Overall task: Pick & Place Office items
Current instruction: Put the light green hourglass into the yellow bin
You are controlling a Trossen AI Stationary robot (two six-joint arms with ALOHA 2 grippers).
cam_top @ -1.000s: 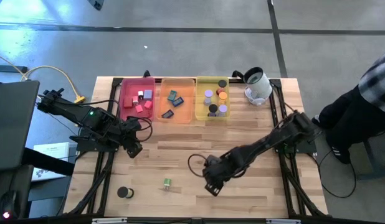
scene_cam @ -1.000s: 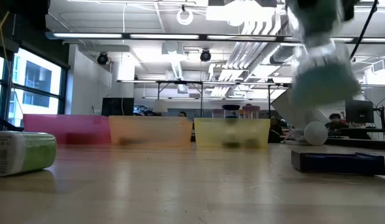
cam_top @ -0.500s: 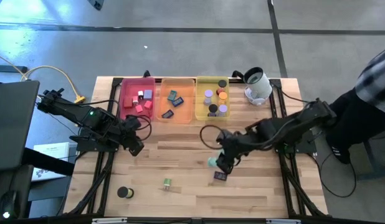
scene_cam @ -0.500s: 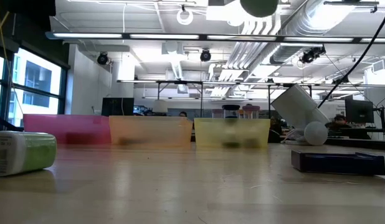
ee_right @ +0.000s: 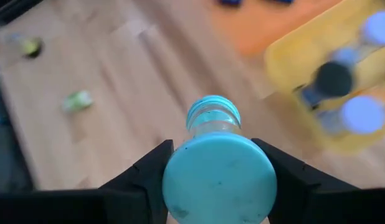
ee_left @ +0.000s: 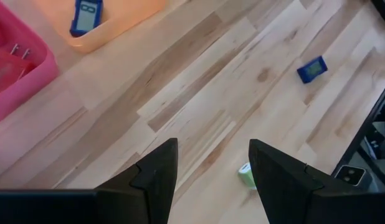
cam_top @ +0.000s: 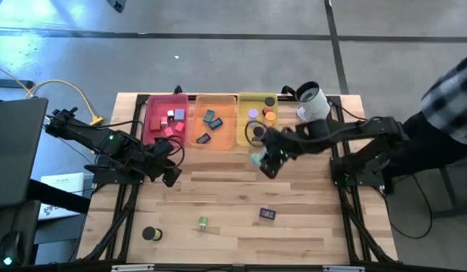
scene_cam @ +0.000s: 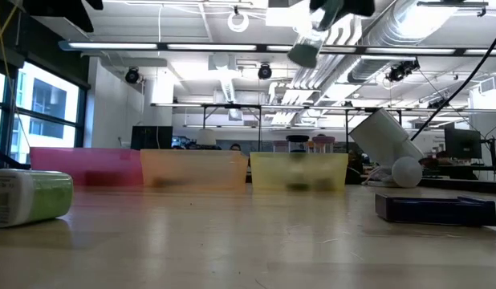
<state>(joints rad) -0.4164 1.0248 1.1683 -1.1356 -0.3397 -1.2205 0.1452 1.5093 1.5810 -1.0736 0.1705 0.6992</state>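
Right gripper [cam_top: 265, 160] is clamped on a small teal-capped bottle [ee_right: 212, 163], one finger on each side of it, and it's carrying it up off the tabletop [cam_top: 218, 189] right beside the yellow tray [cam_top: 243, 121]. My guess is that tray is the target, since it already has the round capped pieces in it, purple, orange and black ones. From the wrist camera the bottle sits dead centre between the fingers, cap toward the lens. It looks like a secure hold, and lifted high enough to clear the tray's wall.

Sorting seems to go by shape: red cubes in the pink tray [cam_top: 153, 121], flat dark blue rectangles in the orange tray [cam_top: 230, 125].

Left gripper [cam_top: 171, 162] is parked near the pink tray's front corner, fingers apart with nothing between them, just waiting.

What's left on the tabletop, well away from both grippers:
- a dark blue rectangle [cam_top: 267, 214]
- a green cylinder [cam_top: 203, 222]
- a black cylinder [cam_top: 149, 234] near the front left corner

A white device [cam_top: 313, 103] sits at the back right.
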